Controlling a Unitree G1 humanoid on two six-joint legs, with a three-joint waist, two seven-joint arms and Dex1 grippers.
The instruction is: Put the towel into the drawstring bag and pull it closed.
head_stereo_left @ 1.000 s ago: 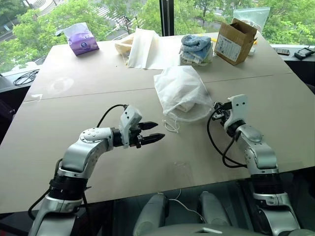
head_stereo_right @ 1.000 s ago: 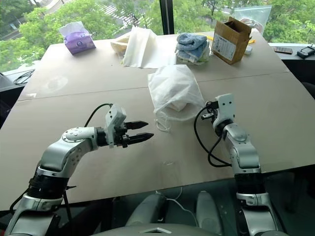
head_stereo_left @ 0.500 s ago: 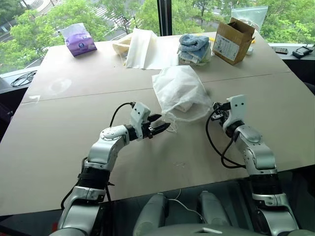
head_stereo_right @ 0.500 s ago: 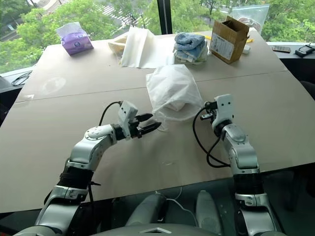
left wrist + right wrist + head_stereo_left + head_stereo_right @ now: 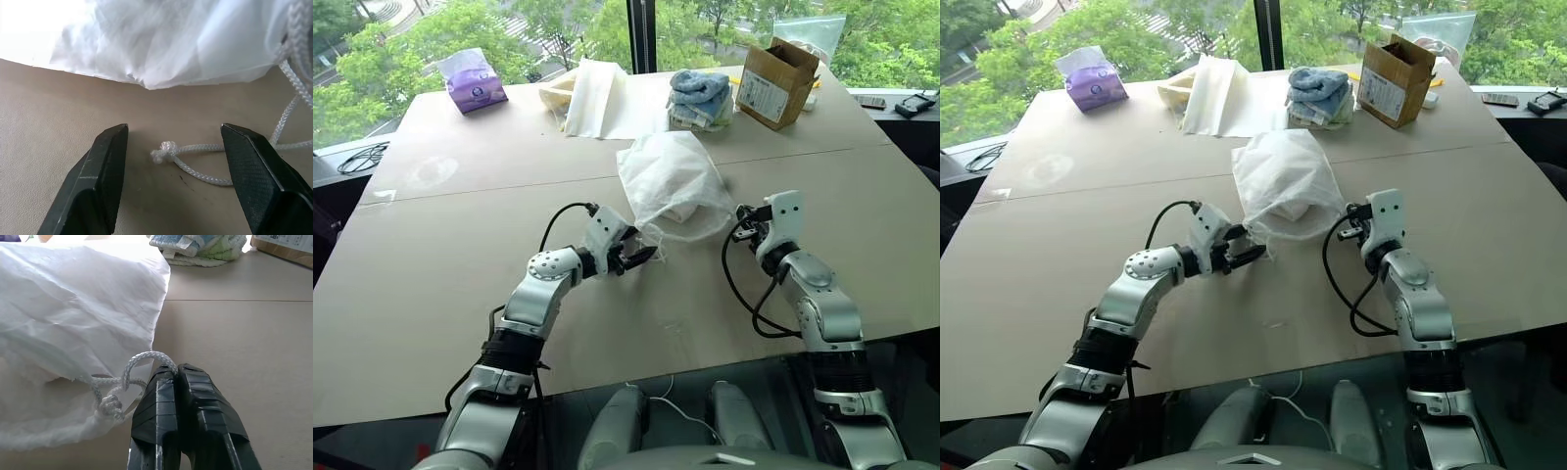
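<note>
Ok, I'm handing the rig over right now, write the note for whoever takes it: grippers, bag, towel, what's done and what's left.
Left gripper: open, low over the table, fingers either side of the knotted cord end by the bag mouth. Not closed on it yet.
Right gripper: shut on the other cord loop.
Drawstring bag: lying mid-table, mouth toward the robot.
Towel: a pale lump inside the bag near the mouth, seen through the fabric.
Done: towel appears to be in.
Left: close the left gripper on the knot, pull both cords apart to cinch the mouth.

drawstring bag [image 5: 674,186] mid-table | left end effector [image 5: 644,258] parted at its cord | right end effector [image 5: 741,224] at bag's edge
</note>
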